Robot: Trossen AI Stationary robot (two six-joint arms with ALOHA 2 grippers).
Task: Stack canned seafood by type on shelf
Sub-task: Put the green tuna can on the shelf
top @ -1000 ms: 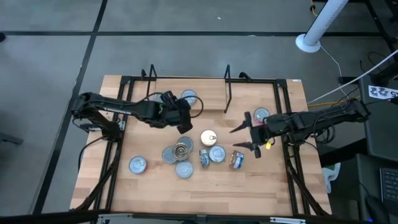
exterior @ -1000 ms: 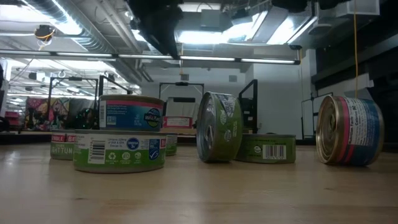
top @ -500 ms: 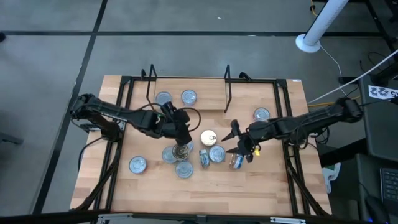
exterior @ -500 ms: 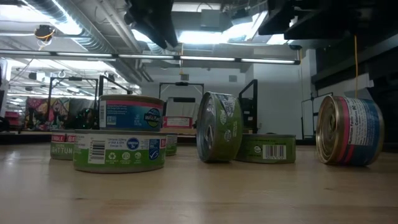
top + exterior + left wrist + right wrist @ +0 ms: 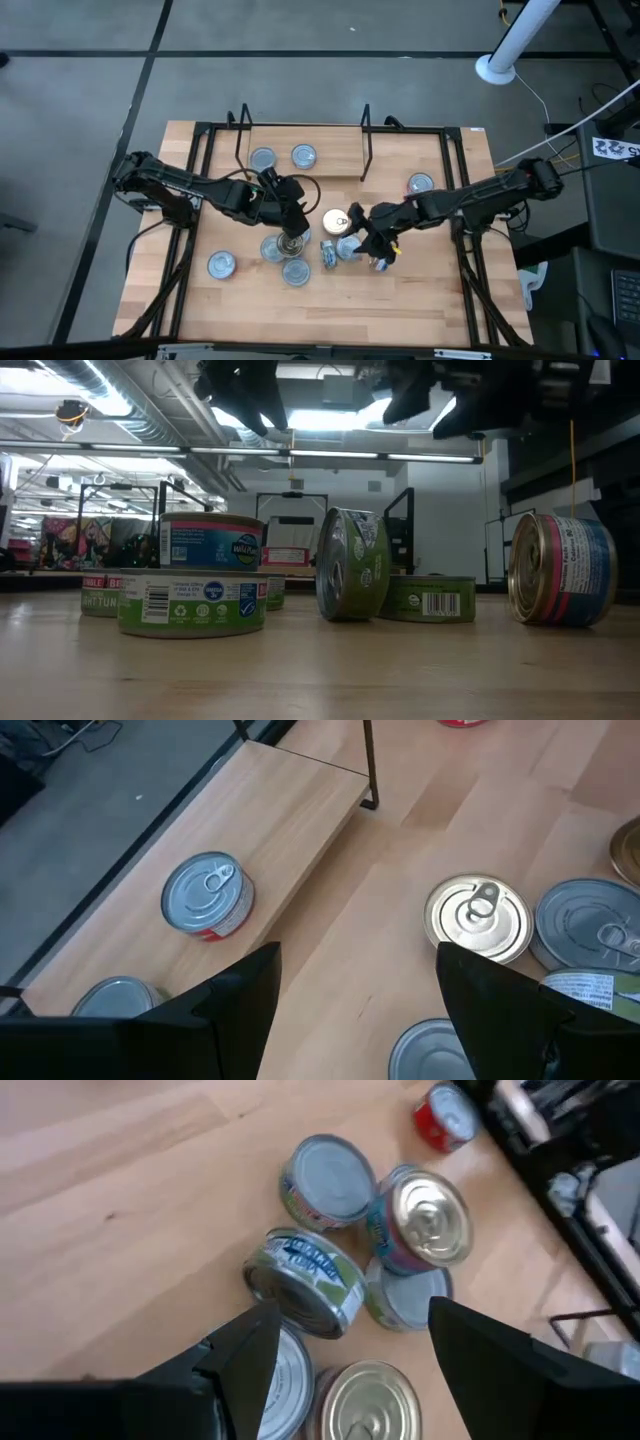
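Several small tins lie mid-table: a flat gold-lidded can, a stacked pair, silver-lidded ones and two on edge, green and pink-blue. The shelf has black wire uprights and a light wooden base. Two cans rest flat on that base. My left gripper hovers open over the stacked pair. My right gripper hovers open above the flat silver-lidded can just right of the green can lying on its side.
A lone can sits near the right frame rail and another toward the near left. Black frame rails run along both table sides. Bare wood lies along the near edge.
My left gripper has moved from beside the shelf toward the near edge and now hangs over the stacked cans. My right gripper has travelled toward the table's left, from just right of the middle cluster to over it. No can has moved.
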